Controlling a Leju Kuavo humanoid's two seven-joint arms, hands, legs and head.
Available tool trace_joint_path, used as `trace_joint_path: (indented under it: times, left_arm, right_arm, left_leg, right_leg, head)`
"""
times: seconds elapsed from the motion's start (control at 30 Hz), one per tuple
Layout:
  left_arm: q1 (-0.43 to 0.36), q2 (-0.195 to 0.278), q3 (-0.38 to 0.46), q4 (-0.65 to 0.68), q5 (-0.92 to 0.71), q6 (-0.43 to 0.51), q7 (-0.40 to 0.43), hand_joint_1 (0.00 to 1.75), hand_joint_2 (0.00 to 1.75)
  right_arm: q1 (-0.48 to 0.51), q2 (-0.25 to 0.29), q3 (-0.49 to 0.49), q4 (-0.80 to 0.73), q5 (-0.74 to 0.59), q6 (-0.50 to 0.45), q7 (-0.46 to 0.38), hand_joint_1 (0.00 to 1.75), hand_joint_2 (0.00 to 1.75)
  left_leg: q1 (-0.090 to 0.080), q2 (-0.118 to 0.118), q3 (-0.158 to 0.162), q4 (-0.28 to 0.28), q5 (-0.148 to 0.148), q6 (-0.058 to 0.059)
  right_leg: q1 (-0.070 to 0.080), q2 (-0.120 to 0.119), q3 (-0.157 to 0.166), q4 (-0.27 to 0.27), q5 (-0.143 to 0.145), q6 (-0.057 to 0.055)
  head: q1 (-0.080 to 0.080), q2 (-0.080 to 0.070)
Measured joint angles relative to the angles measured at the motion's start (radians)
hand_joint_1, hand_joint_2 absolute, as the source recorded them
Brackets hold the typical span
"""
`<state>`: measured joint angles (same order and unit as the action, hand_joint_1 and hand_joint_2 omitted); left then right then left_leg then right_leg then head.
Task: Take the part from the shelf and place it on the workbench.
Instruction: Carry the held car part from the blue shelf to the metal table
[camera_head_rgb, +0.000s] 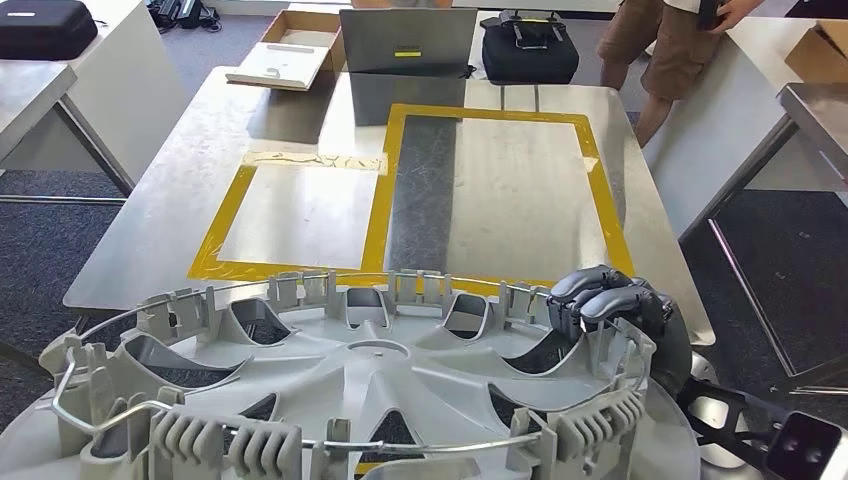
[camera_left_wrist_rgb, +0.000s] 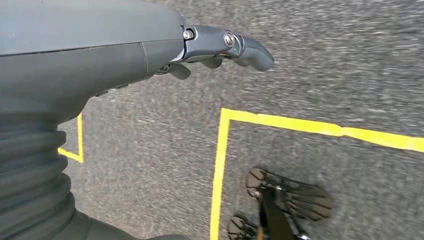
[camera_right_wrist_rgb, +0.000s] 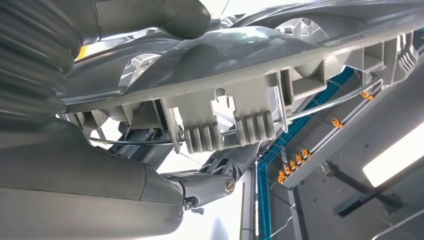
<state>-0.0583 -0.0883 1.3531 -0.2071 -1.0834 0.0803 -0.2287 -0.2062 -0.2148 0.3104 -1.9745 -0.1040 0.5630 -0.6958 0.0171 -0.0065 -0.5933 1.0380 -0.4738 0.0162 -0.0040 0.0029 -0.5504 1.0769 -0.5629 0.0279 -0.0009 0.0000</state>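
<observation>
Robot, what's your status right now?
Right hand grips wheel cover rim. Left hand hangs free. Workbench ahead; taped zone bare.

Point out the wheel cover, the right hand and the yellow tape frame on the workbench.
wheel cover (camera_head_rgb: 375, 375): head view, on its centre hub.
right hand (camera_head_rgb: 600, 300): head view, on the fingers curled over the cover's rim.
yellow tape frame (camera_head_rgb: 598, 190): head view, on its right strip.

- We see a pale grey round plastic wheel cover (camera_head_rgb: 370, 400).
- Our dark grey right hand (camera_head_rgb: 610, 305) grips it.
- We face a brushed silver metal workbench (camera_head_rgb: 140, 230) bearing yellow tape rectangles (camera_head_rgb: 380, 215).
- Floor: speckled grey carpet (camera_left_wrist_rgb: 325, 60), yellow lines.
</observation>
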Motion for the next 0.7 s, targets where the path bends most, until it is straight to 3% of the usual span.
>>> trace_joint_path:
  times: [0.1, 0.13, 0.17, 0.23, 0.3, 0.4, 0.5, 0.53, 0.6, 0.63, 0.67, 0.7]
  left_arm:
    - [-0.001, 0.001, 0.0, 0.0, 0.0, -0.005, -0.009, 0.0, 1.75]
    - [-0.001, 0.001, 0.0, 0.0, 0.0, -0.006, -0.011, 0.0, 1.75]
    - [0.0, 0.001, 0.0, 0.0, 0.0, -0.007, -0.012, 0.0, 1.75]
    - [0.001, 0.001, 0.0, 0.0, -0.001, -0.008, -0.013, 0.0, 1.75]
    - [0.0, 0.0, 0.0, 0.0, -0.001, -0.008, -0.013, 0.0, 1.75]
    - [-0.003, 0.0, 0.0, 0.0, -0.002, -0.008, -0.014, 0.0, 1.75]
    - [-0.005, 0.001, 0.0, 0.0, -0.002, -0.008, -0.015, 0.0, 1.75]
    - [-0.006, 0.001, 0.0, 0.0, -0.002, -0.008, -0.015, 0.0, 1.75]
    - [-0.005, 0.002, 0.0, 0.0, -0.002, -0.008, -0.014, 0.0, 1.75]
    - [-0.003, 0.003, 0.0, 0.0, -0.002, -0.008, -0.013, 0.0, 1.75]
    - [-0.001, 0.004, 0.0, 0.0, -0.002, -0.008, -0.011, 0.0, 1.75]
    - [0.0, 0.004, 0.0, 0.0, -0.003, -0.008, -0.01, 0.0, 1.75]
  right_arm:
    - [-0.002, 0.0, 0.0, 0.002, -0.004, 0.002, 0.0, 1.75, 1.75]
    - [-0.001, 0.0, 0.0, 0.003, -0.005, 0.002, 0.0, 1.75, 1.75]
    - [-0.001, 0.0, 0.0, 0.004, -0.004, 0.003, 0.0, 1.75, 1.75]
    - [-0.001, 0.0, 0.0, 0.005, -0.003, 0.003, 0.0, 1.75, 1.75]
    - [-0.002, 0.0, 0.0, 0.005, -0.002, 0.003, -0.001, 1.75, 1.75]
    - [-0.002, 0.001, 0.0, 0.005, -0.001, 0.003, -0.001, 1.75, 1.75]
    - [-0.003, 0.004, 0.0, 0.006, 0.001, 0.004, 0.0, 1.75, 1.75]
    - [-0.004, 0.007, 0.0, 0.006, 0.0, 0.005, 0.0, 1.75, 1.75]
    - [-0.004, 0.012, 0.0, 0.007, -0.001, 0.006, -0.001, 1.75, 1.75]
    - [-0.004, 0.014, 0.0, 0.009, -0.001, 0.007, 0.0, 1.75, 1.75]
    - [-0.003, 0.016, 0.0, 0.011, -0.001, 0.008, 0.0, 1.75, 1.75]
    - [-0.003, 0.018, 0.0, 0.012, 0.0, 0.009, 0.0, 1.75, 1.75]
  left_leg:
    - [0.0, 0.0, 0.009, -0.001, -0.012, 0.007]
    - [0.0, 0.0, 0.013, -0.001, -0.016, 0.007]
    - [0.0, 0.0, 0.02, -0.001, -0.022, 0.006]
    - [0.0, -0.002, 0.038, -0.001, -0.035, 0.002]
    - [-0.003, -0.003, 0.049, -0.001, -0.047, -0.006]
    - [-0.005, -0.003, 0.054, -0.007, -0.058, -0.024]
    - [-0.006, 0.003, 0.049, 0.028, -0.081, -0.039]
    - [-0.006, 0.004, 0.024, 0.078, -0.101, -0.042]
    - [-0.005, 0.003, -0.058, 0.21, -0.143, -0.046]
    - [-0.005, 0.003, -0.093, 0.254, -0.145, -0.048]
    - [-0.005, 0.003, -0.112, 0.264, -0.128, -0.048]
    - [-0.004, 0.004, -0.111, 0.235, -0.092, -0.048]
  right_leg:
    - [-0.004, -0.001, -0.119, 0.19, -0.06, 0.009]
    - [-0.004, -0.001, -0.151, 0.224, -0.056, 0.009]
    - [-0.004, -0.001, -0.164, 0.222, -0.033, 0.008]
    - [-0.003, -0.001, -0.136, 0.116, 0.058, -0.001]
    - [0.002, -0.001, -0.09, -0.001, 0.112, -0.012]
    - [0.007, 0.001, -0.07, -0.045, 0.104, -0.024]
    - [-0.002, 0.0, -0.045, -0.06, 0.098, -0.041]
    - [-0.004, -0.001, -0.036, -0.063, 0.094, -0.046]
    - [-0.003, -0.003, -0.023, -0.063, 0.084, -0.052]
    - [-0.003, -0.003, -0.017, -0.063, 0.077, -0.052]
    - [-0.003, -0.002, -0.009, -0.063, 0.071, -0.051]
    - [-0.003, 0.0, 0.0, -0.063, 0.064, -0.05]
  head:
    - [0.006, 0.0]
    - [0.007, 0.0]
    - [0.008, 0.0]
    - [0.01, 0.0]
    - [0.011, 0.0]
    - [0.012, 0.0]
    - [0.008, 0.0]
    - [0.004, 0.0]
    - [-0.002, 0.0]
    - [-0.003, 0.0]
    - [-0.004, 0.0]
    - [-0.005, 0.0]
